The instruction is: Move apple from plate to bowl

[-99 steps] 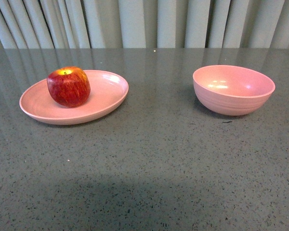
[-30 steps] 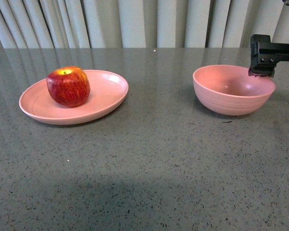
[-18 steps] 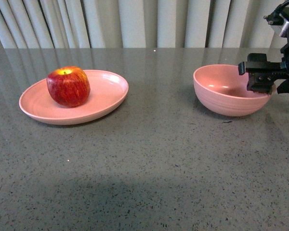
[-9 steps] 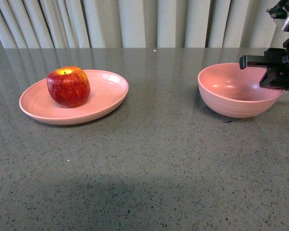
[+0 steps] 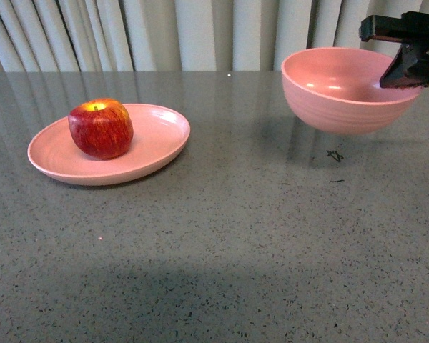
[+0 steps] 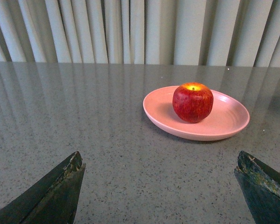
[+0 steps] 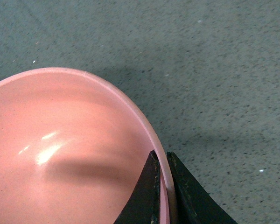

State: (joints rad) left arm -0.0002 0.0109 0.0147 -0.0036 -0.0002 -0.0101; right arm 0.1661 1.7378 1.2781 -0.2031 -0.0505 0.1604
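While the apple [image 5: 101, 128] sits on the left part of the plate [image 5: 157, 139], stem dip up, the right gripper [image 5: 406, 68] is clamped on the bowl's [image 5: 347, 93] rim (one finger inside, one outside). It holds the bowl clear of the table [image 5: 214, 250], well apart from the plate. The left gripper [image 6: 158, 157] faces the plate, jaws wide apart and holding nothing.
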